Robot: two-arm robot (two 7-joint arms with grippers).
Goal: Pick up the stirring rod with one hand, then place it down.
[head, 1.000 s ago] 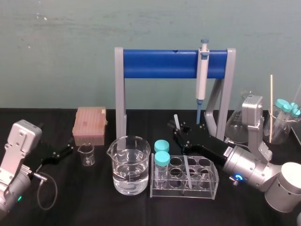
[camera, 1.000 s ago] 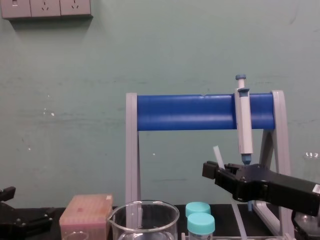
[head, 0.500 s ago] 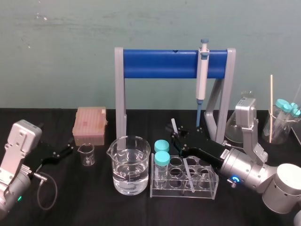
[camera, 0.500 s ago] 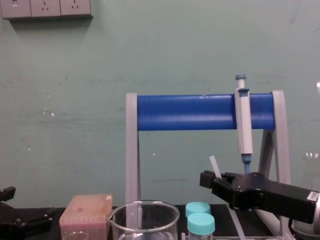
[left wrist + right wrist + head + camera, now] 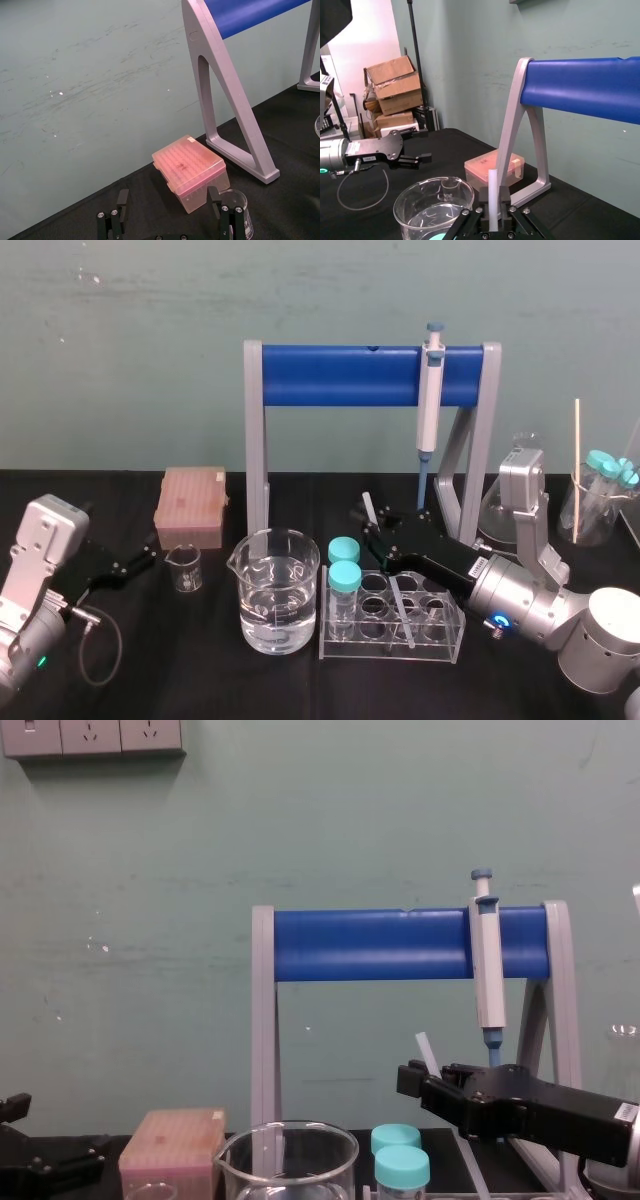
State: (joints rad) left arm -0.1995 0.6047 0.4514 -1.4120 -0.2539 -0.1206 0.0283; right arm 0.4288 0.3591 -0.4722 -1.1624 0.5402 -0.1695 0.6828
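Placing step, by the look of it: stirring rod [image 5: 371,510] loose between the opening jaws of the right gripper [image 5: 383,538], above the far side of the clear tube rack [image 5: 330,648], right of the large beaker [image 5: 278,592] and nearer than the blue-barred stand [image 5: 340,375]. Long axis steeply tilted, not upright: upper end pointing up, far and left, past the jaws; lower end slanting down, near and right among the rack's open wells, with no telling whether touching the rack or not. To do it well, open the jaws slowly, so as not to lever the thin glass-like shaft against a well's edge; mind the two teal-capped tubes [image 5: 344,565] just to the left and the pipette [image 5: 431,400] hanging on the stand behind. Spread the jaws only slightly further, then draw back to the right, clear of the upper end. Left gripper [image 5: 146,558] parked at the near left beside the small beaker [image 5: 184,568], jaws spread, holding nothing.
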